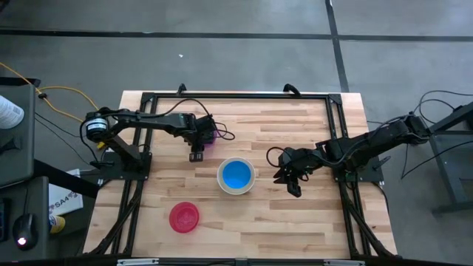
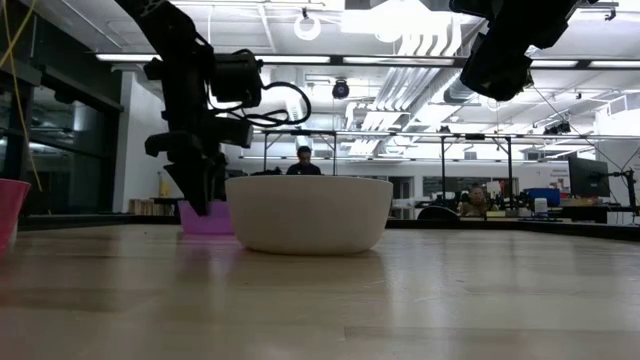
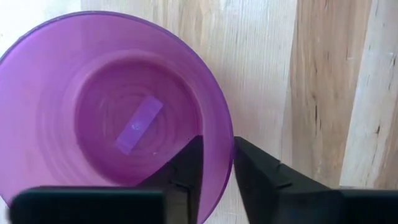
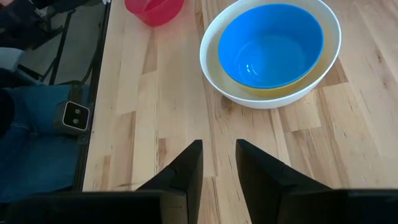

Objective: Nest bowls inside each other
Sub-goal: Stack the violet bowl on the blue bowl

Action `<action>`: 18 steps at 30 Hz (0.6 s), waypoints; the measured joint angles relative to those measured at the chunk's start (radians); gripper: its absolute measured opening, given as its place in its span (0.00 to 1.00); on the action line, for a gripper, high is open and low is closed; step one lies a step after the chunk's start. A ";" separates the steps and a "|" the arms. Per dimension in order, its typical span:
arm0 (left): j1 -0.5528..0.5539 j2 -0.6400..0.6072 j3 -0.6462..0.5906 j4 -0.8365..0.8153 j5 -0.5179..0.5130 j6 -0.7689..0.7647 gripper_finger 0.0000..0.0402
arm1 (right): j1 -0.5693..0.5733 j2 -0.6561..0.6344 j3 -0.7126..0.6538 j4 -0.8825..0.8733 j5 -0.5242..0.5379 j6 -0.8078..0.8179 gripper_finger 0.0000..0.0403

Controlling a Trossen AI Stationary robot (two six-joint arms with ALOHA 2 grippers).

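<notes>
At the table's far left, the left gripper (image 3: 216,165) is closing on the purple bowl's rim — a thin, slick edge that could slip free when lifted; the right gripper (image 4: 219,163) hangs unclenched.

**Hardly Any Legible Print**

Only partly readable: dark characters beginning "#SA" on a white sheet (image 1: 63,199) lying off the table's left edge in the high view, the rest too small to make out. No legible writing on the small pale sticker (image 3: 139,124) inside the purple bowl (image 3: 62,74). Print on the white container (image 1: 9,114) at far left too small to read.
</notes>
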 joint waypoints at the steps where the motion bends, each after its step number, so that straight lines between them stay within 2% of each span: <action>1: 0.000 0.000 0.000 0.000 0.000 0.000 0.17 | 0.000 0.000 0.000 0.000 0.000 0.000 0.22; 7: 0.000 -0.001 0.000 0.004 -0.006 0.000 0.02 | 0.000 0.000 0.000 0.000 0.000 0.000 0.22; 18: -0.002 -0.001 0.002 0.000 -0.005 0.000 0.01 | 0.000 0.000 0.000 0.000 0.000 0.000 0.22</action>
